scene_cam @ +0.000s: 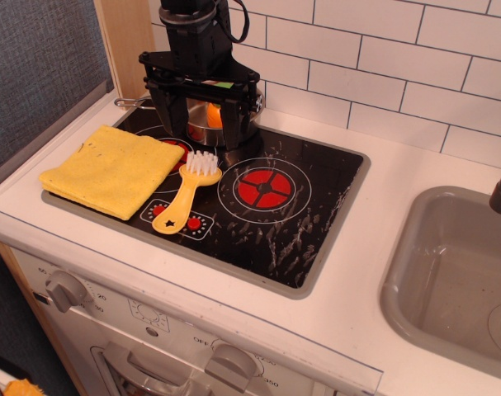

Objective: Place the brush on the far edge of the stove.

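Note:
The yellow brush lies flat on the black stove, between the two front burner rings. Its white bristles point toward the back and its star-cutout handle rests over the red control dots near the front rim. My black gripper hangs over the back left of the stove, just behind and above the bristles. Its jaws are spread wide and hold nothing. It does not touch the brush.
A folded yellow cloth covers the stove's left part. A silver pot with an orange object inside stands at the back left, behind the gripper. The grey sink is to the right. A white tiled wall runs along the back.

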`<control>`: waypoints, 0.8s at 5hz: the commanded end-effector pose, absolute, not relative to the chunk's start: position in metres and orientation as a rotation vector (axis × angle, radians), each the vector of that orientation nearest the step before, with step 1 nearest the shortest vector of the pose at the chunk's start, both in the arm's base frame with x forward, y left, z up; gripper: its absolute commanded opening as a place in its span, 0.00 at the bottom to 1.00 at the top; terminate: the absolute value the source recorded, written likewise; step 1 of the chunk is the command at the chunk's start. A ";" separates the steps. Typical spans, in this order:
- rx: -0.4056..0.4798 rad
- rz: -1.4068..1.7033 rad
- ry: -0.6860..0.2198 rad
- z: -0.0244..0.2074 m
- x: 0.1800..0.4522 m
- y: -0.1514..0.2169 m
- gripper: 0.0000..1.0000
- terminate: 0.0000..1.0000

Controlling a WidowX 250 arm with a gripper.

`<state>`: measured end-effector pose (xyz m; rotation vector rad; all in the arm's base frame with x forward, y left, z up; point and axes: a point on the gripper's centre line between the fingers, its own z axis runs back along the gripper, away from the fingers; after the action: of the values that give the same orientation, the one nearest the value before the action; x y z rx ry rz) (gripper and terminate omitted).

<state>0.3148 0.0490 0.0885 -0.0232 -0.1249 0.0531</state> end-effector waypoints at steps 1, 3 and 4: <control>-0.023 0.053 -0.125 0.089 0.315 0.049 1.00 0.00; -0.005 0.074 -0.133 0.061 0.319 0.067 1.00 0.00; 0.074 0.049 -0.121 0.038 0.322 0.077 1.00 0.00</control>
<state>0.3166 0.0757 0.0224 0.0669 -0.0654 0.0515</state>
